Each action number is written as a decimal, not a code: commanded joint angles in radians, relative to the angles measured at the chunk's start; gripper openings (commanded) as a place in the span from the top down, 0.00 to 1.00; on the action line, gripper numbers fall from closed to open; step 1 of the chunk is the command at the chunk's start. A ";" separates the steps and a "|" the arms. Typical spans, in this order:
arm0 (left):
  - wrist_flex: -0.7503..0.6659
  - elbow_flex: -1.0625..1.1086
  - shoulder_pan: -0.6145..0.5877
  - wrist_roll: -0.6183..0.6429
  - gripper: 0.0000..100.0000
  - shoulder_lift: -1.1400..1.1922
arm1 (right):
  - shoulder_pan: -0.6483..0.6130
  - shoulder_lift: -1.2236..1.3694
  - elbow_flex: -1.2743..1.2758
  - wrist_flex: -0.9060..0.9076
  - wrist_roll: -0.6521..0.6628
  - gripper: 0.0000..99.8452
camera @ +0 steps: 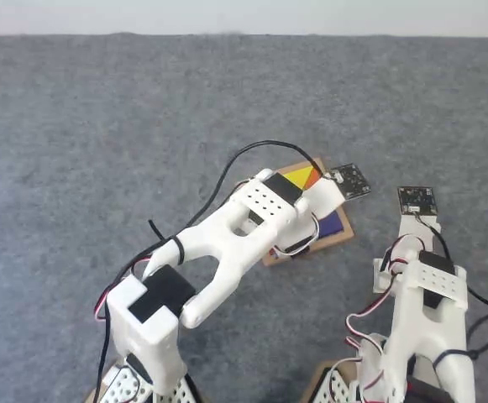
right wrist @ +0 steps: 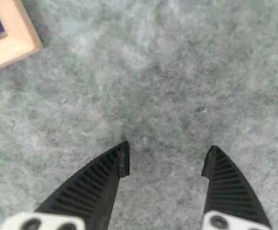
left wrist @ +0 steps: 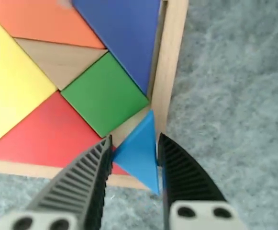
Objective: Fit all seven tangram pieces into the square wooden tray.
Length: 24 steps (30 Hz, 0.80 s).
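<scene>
At the tray's near corner, the small light-blue triangle (left wrist: 139,148) sits between the jaws of the left gripper (left wrist: 135,141), the pads at its edges, so it's lying flat, not on edge. Its top point aims at the gap (left wrist: 131,125) – a sliver of bare floor between the green square (left wrist: 105,96), the red triangle (left wrist: 48,129) and the tray (left wrist: 170,62) rim. The low end seems to overhang the rim, so prob. not seated yet.

Judged step: seat what looks like one of the last two pieces.
- Rotate the wrist so the long edge lines up w/ the tray rim, short sides to the green square and red triangle.
- Keep it flat while lowering; on edge it will likely wedge or ride up on the rim.
- Go down slow. The dark-blue triangle (left wrist: 124,33) and green square are tight neighbours, and a shove could lift them.
- Let go only once a face rests on the floor, then nudge w/ a closed tip if it sits proud.

Further out, the right gripper (right wrist: 167,160) rests part open and empty on grey carpet (right wrist: 177,72), beside the tray's outer corner – out of the way, fine where it is.
</scene>
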 commanded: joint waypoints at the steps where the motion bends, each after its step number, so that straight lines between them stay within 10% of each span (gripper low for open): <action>1: -0.020 -0.010 -0.005 -0.017 0.86 -0.012 | -0.007 -0.036 -0.020 -0.016 0.006 0.74; 24: 0.031 -0.062 -0.144 -0.077 0.77 -0.043 | -0.007 -0.035 -0.020 -0.015 0.006 0.74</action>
